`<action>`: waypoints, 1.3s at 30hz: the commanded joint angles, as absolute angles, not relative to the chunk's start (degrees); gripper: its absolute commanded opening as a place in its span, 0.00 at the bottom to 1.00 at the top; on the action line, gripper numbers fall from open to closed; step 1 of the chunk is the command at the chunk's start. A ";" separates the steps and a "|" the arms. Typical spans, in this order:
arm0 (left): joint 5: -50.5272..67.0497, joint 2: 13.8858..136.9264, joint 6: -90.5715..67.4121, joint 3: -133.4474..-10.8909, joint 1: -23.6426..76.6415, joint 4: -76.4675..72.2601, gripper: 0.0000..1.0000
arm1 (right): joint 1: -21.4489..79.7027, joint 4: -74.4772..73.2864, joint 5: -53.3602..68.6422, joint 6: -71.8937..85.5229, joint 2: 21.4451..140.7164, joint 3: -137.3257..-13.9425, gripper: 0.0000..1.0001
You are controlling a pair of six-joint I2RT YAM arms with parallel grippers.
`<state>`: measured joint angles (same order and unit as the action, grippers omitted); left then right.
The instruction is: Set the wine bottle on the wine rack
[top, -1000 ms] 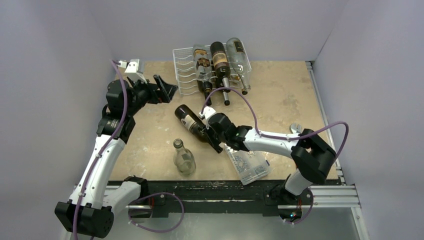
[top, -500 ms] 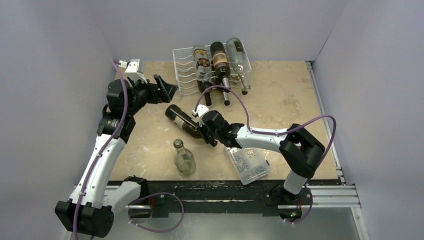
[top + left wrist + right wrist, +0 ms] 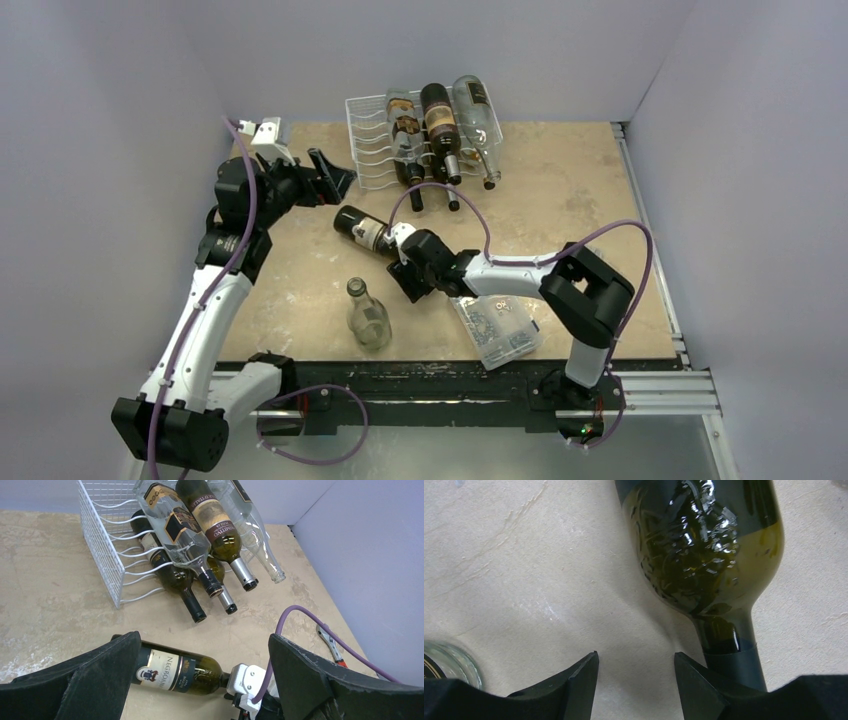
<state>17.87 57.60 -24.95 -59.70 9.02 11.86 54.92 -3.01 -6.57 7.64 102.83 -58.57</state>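
A dark green wine bottle (image 3: 362, 229) with a cream label lies on its side on the table, base to the left. In the right wrist view its neck (image 3: 730, 655) lies just outside my right fingers, not between them. My right gripper (image 3: 408, 282) (image 3: 635, 662) stands open over bare tabletop at the neck end. The white wire wine rack (image 3: 368, 150) (image 3: 105, 555) at the back holds several bottles. My left gripper (image 3: 335, 178) (image 3: 202, 637) hovers wide open between the rack and the lying bottle (image 3: 170, 672), holding nothing.
A clear empty bottle (image 3: 367, 315) stands upright near the front edge, its rim (image 3: 446, 662) at the left of the right wrist view. A clear plastic box of small parts (image 3: 498, 328) lies front right. A wrench (image 3: 590, 258) lies beyond it.
My right arm swept left, carrying the dark bottle's neck and turning the bottle leftward. The right jaws then opened and the neck now lies beside them. The left arm stayed still.
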 commanded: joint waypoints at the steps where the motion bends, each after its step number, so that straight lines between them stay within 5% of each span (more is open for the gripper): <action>1: 18.86 57.88 -25.67 -62.05 8.62 9.97 1.00 | 55.11 -2.72 -7.40 7.31 102.55 -61.14 0.62; 8: 19.67 58.27 -26.32 -62.06 8.64 9.78 1.00 | 54.85 -6.19 -9.54 7.52 94.94 -62.35 0.70; 17: 19.52 58.01 -26.12 -61.87 8.44 9.60 1.00 | 51.08 -5.39 -11.37 2.46 92.40 -63.49 0.99; 23: 19.94 58.05 -26.28 -61.88 8.44 9.50 1.00 | 41.44 -1.66 -1.77 2.41 97.17 -63.19 0.99; 32: 21.37 58.64 -27.09 -62.22 8.04 9.27 1.00 | 41.07 0.16 -2.76 -2.02 105.60 -65.22 0.99; 39: 21.84 58.30 -27.53 -62.20 7.48 9.05 1.00 | 44.06 -1.55 -3.07 -0.46 105.83 -65.12 0.84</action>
